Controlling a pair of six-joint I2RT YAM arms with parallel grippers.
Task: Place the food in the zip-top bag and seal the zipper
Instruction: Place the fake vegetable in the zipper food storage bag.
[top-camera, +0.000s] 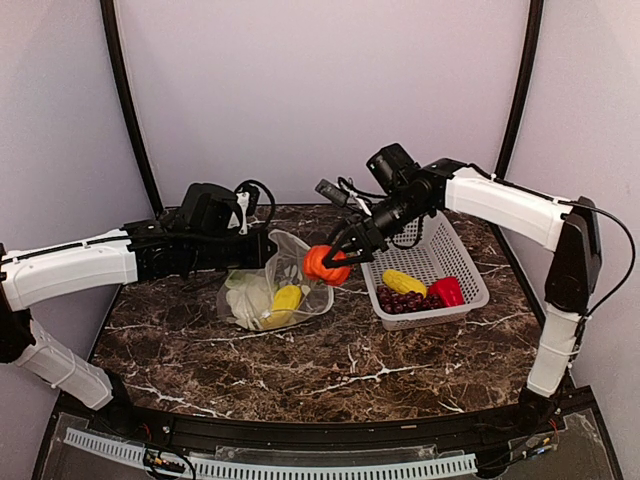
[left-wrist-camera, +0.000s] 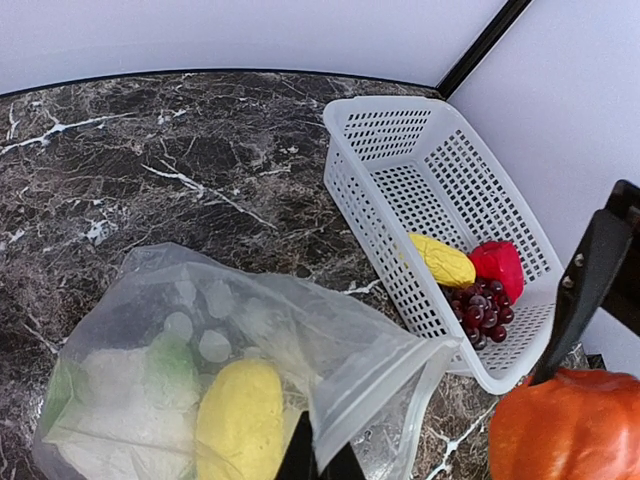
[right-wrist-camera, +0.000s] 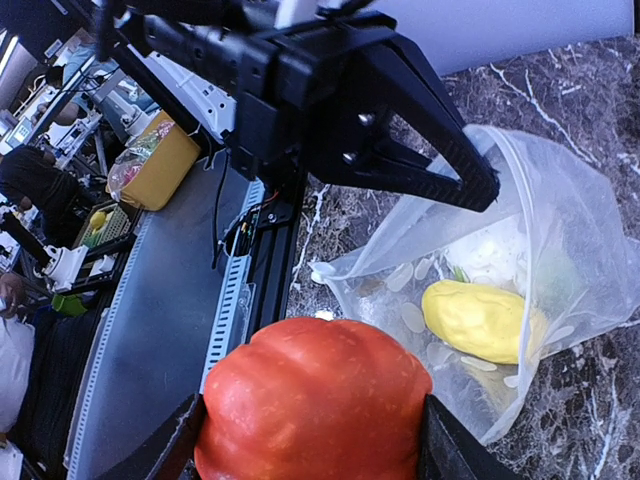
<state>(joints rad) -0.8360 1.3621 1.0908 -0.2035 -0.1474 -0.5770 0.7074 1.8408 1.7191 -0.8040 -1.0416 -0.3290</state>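
No text, label, brand or number can be read in any view; the zip-top bag (left-wrist-camera: 250, 330) bears only white dots.

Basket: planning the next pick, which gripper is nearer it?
Right. The right gripper, holding the orange-red food, hangs beside the basket; the left gripper pinches the bag farther left.

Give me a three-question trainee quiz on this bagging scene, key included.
1. True or false: the right gripper is shut on the orange-red round food.
2. Which one pinches the mouth of the zip-top bag? A. the left gripper B. the right gripper C. neither
3. How many foods lie in the white mesh basket?
Key: 1 true; 2 A; 3 three.
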